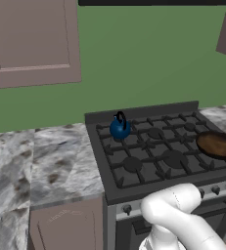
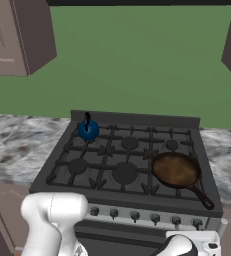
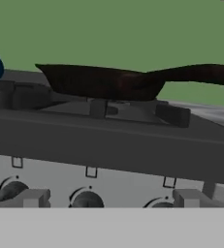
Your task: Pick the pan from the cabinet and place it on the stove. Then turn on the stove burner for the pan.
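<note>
With the pan (image 2: pixel 176 170) already on the stove (image 2: pixel 132 197), the spread fingers (image 3: pixel 31 197) should straddle its knob (image 3: pixel 86 199) squarely before closing and turning.

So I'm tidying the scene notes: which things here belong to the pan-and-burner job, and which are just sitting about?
Part of the job:
- pan, on the stove's front right grate
- stove
- knobs along its front
- cabinet on the wall
- gripper, open, low before the knobs

Just there:
- blue kettle, back left burner
- marble counter
</note>
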Controlling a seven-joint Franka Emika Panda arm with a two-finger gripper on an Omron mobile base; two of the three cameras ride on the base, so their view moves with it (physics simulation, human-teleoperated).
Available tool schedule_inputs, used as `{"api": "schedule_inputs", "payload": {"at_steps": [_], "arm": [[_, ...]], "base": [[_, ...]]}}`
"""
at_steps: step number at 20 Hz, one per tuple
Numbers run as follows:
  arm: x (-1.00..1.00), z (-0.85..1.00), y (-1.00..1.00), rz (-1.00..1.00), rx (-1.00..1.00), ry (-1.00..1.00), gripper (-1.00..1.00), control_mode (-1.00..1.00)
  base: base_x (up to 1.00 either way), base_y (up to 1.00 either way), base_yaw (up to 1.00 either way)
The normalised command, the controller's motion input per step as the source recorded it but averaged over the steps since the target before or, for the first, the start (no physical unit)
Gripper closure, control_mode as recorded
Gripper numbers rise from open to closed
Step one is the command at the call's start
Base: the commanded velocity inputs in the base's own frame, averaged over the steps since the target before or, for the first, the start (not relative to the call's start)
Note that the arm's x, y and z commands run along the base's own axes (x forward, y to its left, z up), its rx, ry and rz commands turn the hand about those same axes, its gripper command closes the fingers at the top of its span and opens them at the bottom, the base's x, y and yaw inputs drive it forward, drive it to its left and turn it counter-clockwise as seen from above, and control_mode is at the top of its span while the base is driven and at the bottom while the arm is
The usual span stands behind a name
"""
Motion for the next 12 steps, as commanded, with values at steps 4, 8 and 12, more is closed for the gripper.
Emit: {"api": "schedule_inputs", "payload": {"at_steps": [4, 8, 12], "arm": [[0.13, -0.11, -0.28, 0.00, 0.00, 0.00, -1.00, -1.00], [0.12, -0.13, -0.27, 0.00, 0.00, 0.00, -1.00, -1.00], [0.11, -0.15, -0.22, 0.00, 0.00, 0.00, -1.00, -1.00]], "base": [[0.00, 0.00, 0.00], [0.00, 0.00, 0.00], [0.00, 0.00, 0.00]]}}
